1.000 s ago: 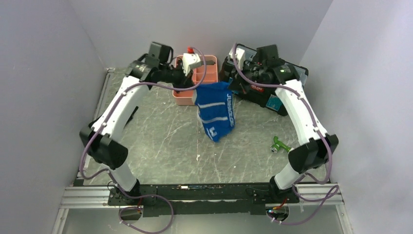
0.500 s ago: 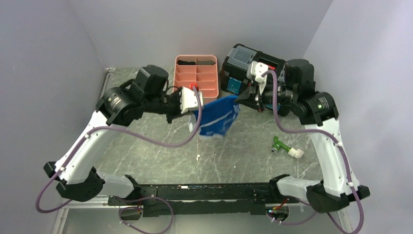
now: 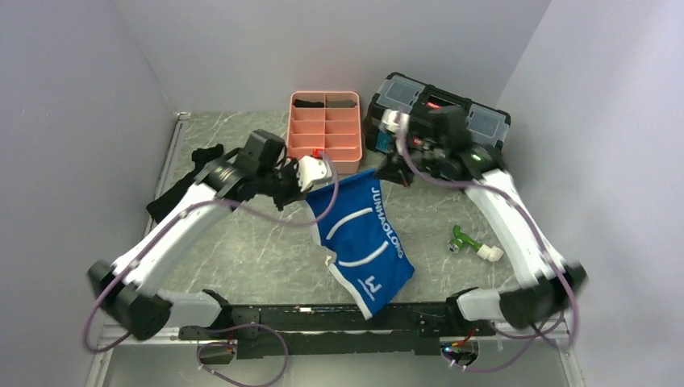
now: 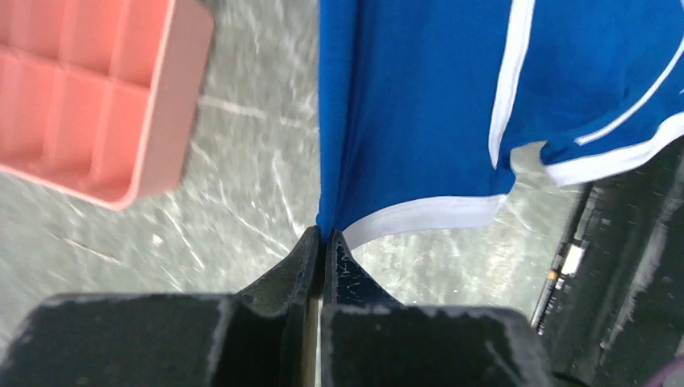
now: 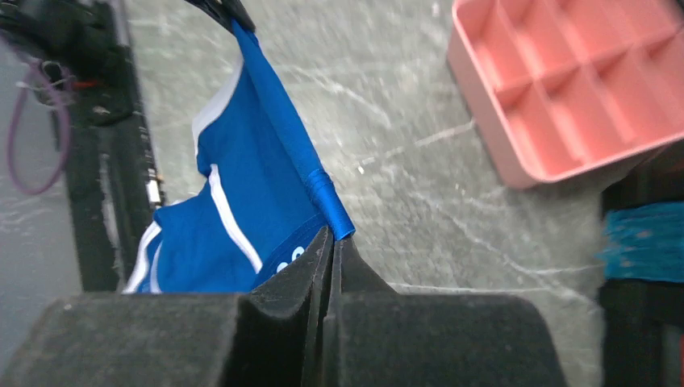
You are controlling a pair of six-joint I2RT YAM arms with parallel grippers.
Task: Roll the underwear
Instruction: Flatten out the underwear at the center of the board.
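**Q:** Where is the underwear (image 3: 363, 242)?
**A:** Just in front of the pink tray (image 3: 310, 139), stretched above the worktop (image 3: 242, 242). The left gripper (image 4: 323, 246) is clamped on one corner and the right gripper (image 5: 332, 246) is pinched on another.

**Q:** And inside the tray?
**A:** Dark fabric rolls (image 3: 343, 102) lie in its two far compartments. A black toolbox (image 3: 484, 121), lid down, sits to the tray's right.

Grey marbled table (image 3: 242, 242). Far edge: pink tray (image 3: 325, 94), with black toolbox (image 3: 484, 125) just beside it. Left side: black cloth (image 3: 206, 155). Right side: small green-and-white object (image 3: 472, 244).
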